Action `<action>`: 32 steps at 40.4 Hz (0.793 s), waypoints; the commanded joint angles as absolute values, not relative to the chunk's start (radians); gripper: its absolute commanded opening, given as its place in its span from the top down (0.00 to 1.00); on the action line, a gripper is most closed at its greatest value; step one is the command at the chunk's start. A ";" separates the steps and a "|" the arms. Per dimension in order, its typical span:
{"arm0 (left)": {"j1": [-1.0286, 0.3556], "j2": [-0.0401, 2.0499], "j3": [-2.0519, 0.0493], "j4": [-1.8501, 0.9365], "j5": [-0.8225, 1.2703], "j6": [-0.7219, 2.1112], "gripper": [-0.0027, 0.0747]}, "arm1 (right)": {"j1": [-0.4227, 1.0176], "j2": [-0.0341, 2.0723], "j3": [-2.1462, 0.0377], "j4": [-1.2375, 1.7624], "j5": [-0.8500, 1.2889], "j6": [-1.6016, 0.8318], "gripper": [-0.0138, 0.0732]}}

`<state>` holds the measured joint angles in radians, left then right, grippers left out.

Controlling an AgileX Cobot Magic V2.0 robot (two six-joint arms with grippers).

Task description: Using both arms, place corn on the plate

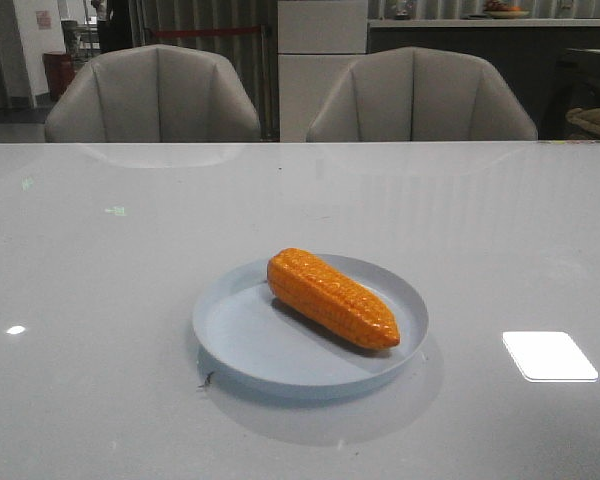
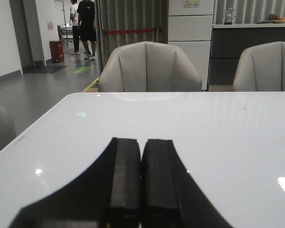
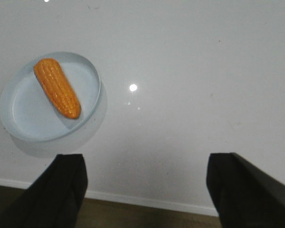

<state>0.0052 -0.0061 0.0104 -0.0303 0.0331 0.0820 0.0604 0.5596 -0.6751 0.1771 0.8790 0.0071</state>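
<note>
The corn [image 1: 332, 298] lies on its side inside the plate [image 1: 242, 352], set diagonally with its blunt end toward the far left rim and its tapered tip toward the near right rim; nothing grips it. Its glossy orange-yellow kernels run in rows along its length, and it is shorter than the plate is wide, leaving bare pale blue surface on its near left. The plate sits flat on the white glossy table [image 1: 100, 260], roughly central in the front view, with a small dark speck on the table just beside its near left rim. From the right wrist view the corn [image 3: 57, 87] and plate [image 3: 23, 118] show from above, well apart from the right gripper [image 3: 147, 187], whose two dark fingers [image 3: 66, 183] stand wide apart with nothing between them, hanging over the table's edge. In the left wrist view the left gripper [image 2: 141, 183] is closed, its two black fingers [image 2: 125, 180] pressed together and empty, well above bare table. Beyond the table's far edge stand two beige chairs [image 1: 155, 95], with a bright rectangular light reflection [image 1: 549, 355] on the tabletop near the right.
</note>
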 commanded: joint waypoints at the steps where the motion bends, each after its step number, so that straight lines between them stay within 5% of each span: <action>1: -0.002 -0.028 0.048 -0.039 -0.046 0.073 0.84 | 0.052 0.560 -0.700 0.189 0.879 0.006 0.13; 15: -0.002 -0.028 0.048 -0.039 -0.046 0.073 0.84 | 0.052 0.560 -0.700 0.189 0.687 0.006 0.16; 19: -0.002 -0.028 0.048 -0.039 -0.046 0.073 0.84 | 0.052 0.560 -0.700 0.189 0.628 0.006 0.29; 28: -0.002 -0.028 0.048 -0.039 -0.046 0.073 0.84 | 0.052 0.560 -0.700 0.189 0.614 0.006 0.77; 32: -0.002 -0.028 0.048 -0.039 -0.046 0.073 0.84 | 0.052 0.560 -0.700 0.189 0.607 0.006 0.76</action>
